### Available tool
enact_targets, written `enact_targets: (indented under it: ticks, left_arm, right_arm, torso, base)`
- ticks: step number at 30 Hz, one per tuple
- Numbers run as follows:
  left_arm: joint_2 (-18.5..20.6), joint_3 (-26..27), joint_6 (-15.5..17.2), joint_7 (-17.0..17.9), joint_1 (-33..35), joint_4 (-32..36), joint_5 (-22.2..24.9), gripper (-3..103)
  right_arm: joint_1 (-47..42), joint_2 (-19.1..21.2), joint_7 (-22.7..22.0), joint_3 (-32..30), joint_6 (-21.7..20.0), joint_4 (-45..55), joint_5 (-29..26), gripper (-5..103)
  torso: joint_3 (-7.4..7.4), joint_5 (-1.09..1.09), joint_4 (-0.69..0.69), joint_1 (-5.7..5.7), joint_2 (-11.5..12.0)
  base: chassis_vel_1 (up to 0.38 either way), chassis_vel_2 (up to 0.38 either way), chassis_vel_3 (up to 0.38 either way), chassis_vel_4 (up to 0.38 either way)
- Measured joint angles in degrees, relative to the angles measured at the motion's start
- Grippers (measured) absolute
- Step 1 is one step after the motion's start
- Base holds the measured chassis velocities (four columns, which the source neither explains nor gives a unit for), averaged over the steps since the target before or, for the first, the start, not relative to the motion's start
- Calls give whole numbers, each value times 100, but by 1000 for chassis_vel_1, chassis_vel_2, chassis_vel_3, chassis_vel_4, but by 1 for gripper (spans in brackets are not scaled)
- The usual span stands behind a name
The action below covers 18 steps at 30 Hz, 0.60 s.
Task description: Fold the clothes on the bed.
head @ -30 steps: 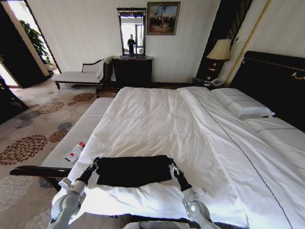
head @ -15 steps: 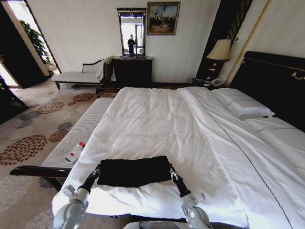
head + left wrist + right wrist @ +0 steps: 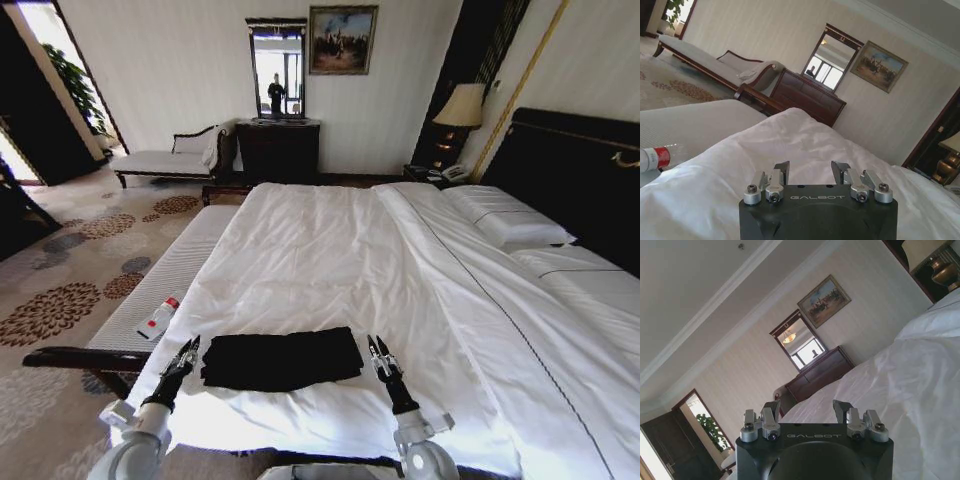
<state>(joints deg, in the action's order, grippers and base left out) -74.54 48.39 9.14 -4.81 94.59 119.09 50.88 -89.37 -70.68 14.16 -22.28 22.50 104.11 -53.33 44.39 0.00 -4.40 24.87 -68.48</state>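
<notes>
Releasing: left gripper [image 3: 188,350] and right gripper [image 3: 377,349], jaws spread, have let go.
Shirt: folded black soft T-shirt [image 3: 282,358], lower centre, white-sheeted bed [image 3: 330,250].
Meaning: fold probably finished.

Floral carpet [image 3: 70,270], dark dresser [image 3: 278,150], mirror [image 3: 277,68], bedside lamp [image 3: 459,106]

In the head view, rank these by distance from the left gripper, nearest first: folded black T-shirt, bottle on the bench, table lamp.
From the left gripper:
1. Black T-shirt, just beside it on the bed.
2. Bottle, on the bench to its left.
3. Table lamp, far across by the headboard.
</notes>
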Motion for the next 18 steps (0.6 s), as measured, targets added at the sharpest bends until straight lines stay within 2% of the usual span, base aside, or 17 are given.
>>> enact_targets:
  ticks: [2,3,4,5,6,7,8,9,10,12,14,16,18]
  left_arm:
    - [126,-168,322,311,-358,35,-177,58]
    - [188,-344,504,477,-535,6,-364,64]
    - [213,-458,601,572,-613,-41,-497,69]
    - [229,-645,704,686,-695,-135,-739,69]
    - [229,-645,704,686,-695,-135,-739,69]
    - [221,-829,744,726,-730,-221,-1013,74]
    - [201,-925,751,745,-731,-273,-1188,80]
    - [106,-1126,733,752,-646,-372,-1615,85]
    - [33,-1201,695,715,-532,-423,-1814,91]
    - [-27,-1238,652,671,-420,-468,-1945,91]
    - [-155,-1268,508,588,-186,-636,-2224,99]
    - [-321,-1248,289,506,95,-914,-2539,100]
    - [-377,-1223,222,488,192,-998,-2621,100]
  right_arm:
    - [326,50,-587,184,-413,47,195,70]
    - [468,72,-892,308,-621,30,347,70]
    - [559,80,-1073,400,-752,-2,449,70]
    - [640,82,-1227,510,-883,-51,560,80]
    - [640,82,-1227,510,-883,-51,560,80]
    - [694,74,-1348,616,-988,-101,663,86]
    - [713,67,-1426,664,-1051,-126,728,86]
    - [719,38,-1631,776,-1204,-199,900,96]
    - [696,24,-1712,815,-1263,-231,986,96]
    - [660,15,-1768,833,-1302,-253,1059,99]
    - [541,5,-1853,853,-1356,-297,1218,99]
    - [396,0,-1955,852,-1370,-339,1337,100]
    - [339,-2,-1991,850,-1372,-350,1364,100]
  torso:
    - [1,0,2,2,1]
    - [1,1,2,3,1]
    - [1,0,1,3,1]
    - [2,0,1,3,1]
    - [2,0,1,3,1]
    - [1,0,1,3,1]
    - [1,0,1,3,1]
    - [1,-2,1,2,1]
    - [1,-1,2,2,1]
    - [1,0,3,2,1]
    - [1,0,4,1,1]
    - [0,-1,3,0,1]
    - [0,0,3,1,1]
  base:
    - [0,0,0,0]
    - [0,0,0,0]
    - [0,0,0,0]
    - [0,0,0,0]
    - [0,0,0,0]
    - [0,0,0,0]
    - [0,0,0,0]
    - [0,0,0,0]
    - [0,0,0,0]
    - [0,0,0,0]
    - [0,0,0,0]
    - [0,0,0,0]
    - [0,0,0,0]
